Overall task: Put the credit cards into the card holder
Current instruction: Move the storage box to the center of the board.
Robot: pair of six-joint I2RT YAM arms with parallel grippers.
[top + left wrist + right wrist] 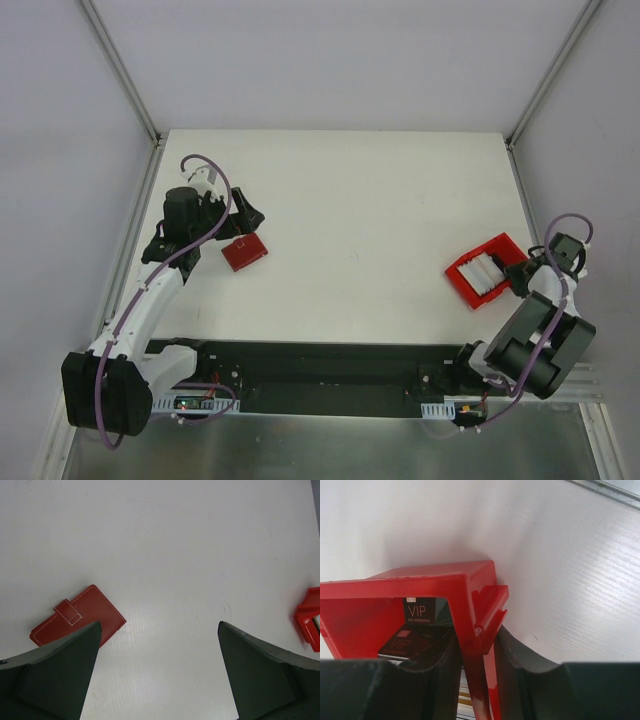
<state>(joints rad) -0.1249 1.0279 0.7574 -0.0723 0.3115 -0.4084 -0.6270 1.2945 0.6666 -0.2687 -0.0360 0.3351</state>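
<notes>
The card holder (244, 252) is a small red wallet lying closed on the white table, its tab showing in the left wrist view (80, 617). My left gripper (243, 216) (159, 625) hovers just beside it, open wide with nothing between its fingers. The credit cards (482, 270) stand in a red bin (462, 278) at the right. A dark card marked VIP (420, 612) shows inside it, with pale card edges below. My right gripper (517, 272) (477, 632) straddles the bin's near wall (470, 630), one finger inside and one outside, pressed against it.
The red bin's corner (310, 617) shows at the right edge of the left wrist view. Metal frame posts (125, 75) rise at the table's back corners. A black base rail (320, 375) runs along the near edge.
</notes>
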